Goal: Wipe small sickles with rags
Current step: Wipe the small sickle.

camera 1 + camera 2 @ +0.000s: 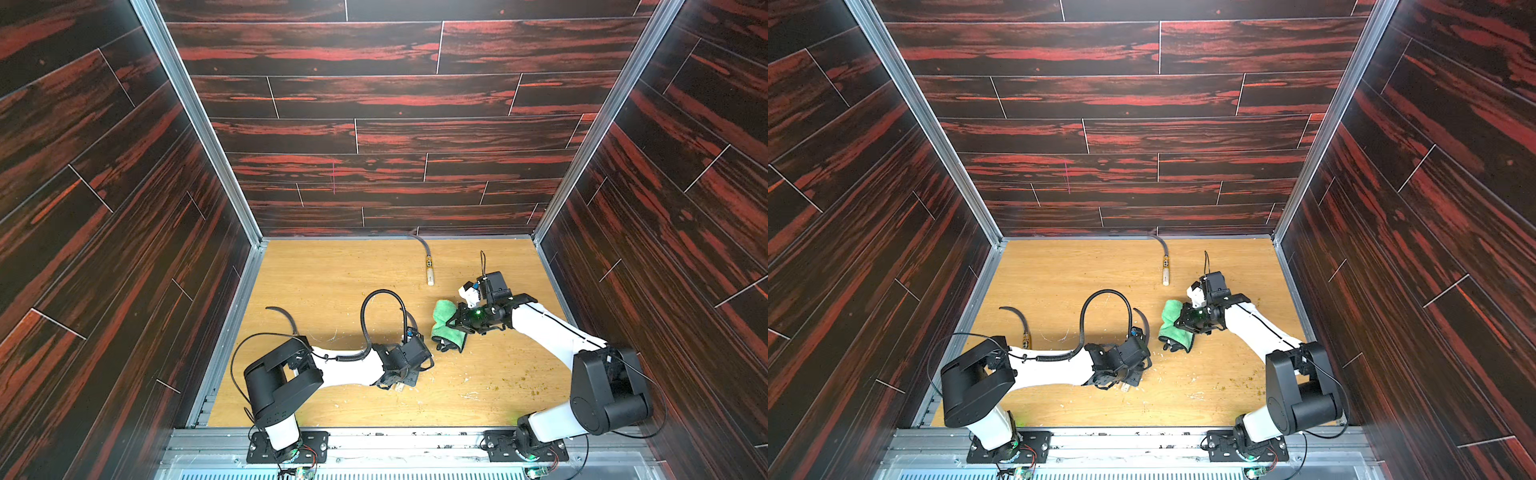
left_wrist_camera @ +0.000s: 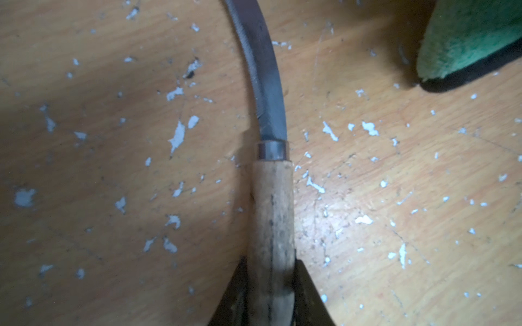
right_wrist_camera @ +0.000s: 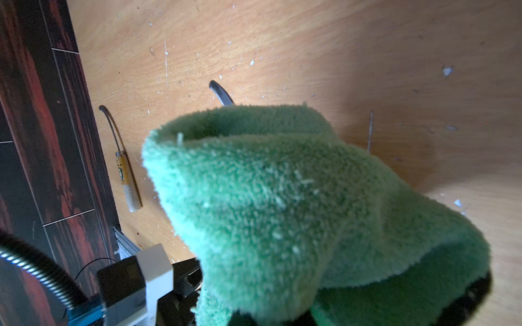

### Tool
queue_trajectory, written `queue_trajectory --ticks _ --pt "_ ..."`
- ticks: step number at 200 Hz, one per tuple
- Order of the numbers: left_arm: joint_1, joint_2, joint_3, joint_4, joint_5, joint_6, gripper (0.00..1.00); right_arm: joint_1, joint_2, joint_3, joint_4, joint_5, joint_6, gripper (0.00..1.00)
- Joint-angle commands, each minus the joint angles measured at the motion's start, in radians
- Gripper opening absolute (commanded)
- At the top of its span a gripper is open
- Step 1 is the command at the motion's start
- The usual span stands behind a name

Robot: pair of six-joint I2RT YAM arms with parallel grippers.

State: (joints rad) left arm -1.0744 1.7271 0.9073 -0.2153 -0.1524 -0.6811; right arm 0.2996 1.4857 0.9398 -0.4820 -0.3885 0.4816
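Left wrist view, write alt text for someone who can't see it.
The left gripper is shut on the pale wooden handle of a small sickle with a metal collar and dark curved serrated blade. Behind it is a tan wooden tabletop flecked with white chips, and a corner of a fluffy green cloth shows near the blade.

The left gripper [image 2: 271, 275] clamps the sickle [image 2: 272, 197] by its pale wooden handle. Off the blade's outer, convex side, well apart, a corner of the green rag [image 2: 469, 39] hangs over the chip-flecked table [image 2: 113, 141].
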Motion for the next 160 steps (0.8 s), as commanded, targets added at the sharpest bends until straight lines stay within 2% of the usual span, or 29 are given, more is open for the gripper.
queue_trajectory --ticks 1,30,53,80,122,160 --pt "0.001 -0.052 0.017 0.016 -0.024 -0.003 0.0 -0.023 -0.085 -0.025 0.016 -0.029 0.006 0.0" --pt "0.006 -0.17 0.025 0.092 -0.087 0.001 0.0 -0.037 -0.138 -0.039 0.016 -0.04 0.015 0.0" --pt "0.024 -0.249 0.019 0.175 -0.075 -0.003 0.0 -0.043 -0.173 -0.04 0.021 -0.05 0.022 0.0" --pt "0.055 -0.322 -0.02 0.304 0.003 -0.028 0.0 -0.046 -0.2 -0.043 0.052 -0.089 0.036 0.0" --pt "0.108 -0.406 -0.167 0.648 0.15 -0.128 0.0 -0.05 -0.213 -0.067 0.153 -0.193 0.066 0.0" --pt "0.142 -0.397 -0.264 0.936 0.208 -0.242 0.0 -0.049 -0.228 -0.096 0.294 -0.332 0.127 0.0"
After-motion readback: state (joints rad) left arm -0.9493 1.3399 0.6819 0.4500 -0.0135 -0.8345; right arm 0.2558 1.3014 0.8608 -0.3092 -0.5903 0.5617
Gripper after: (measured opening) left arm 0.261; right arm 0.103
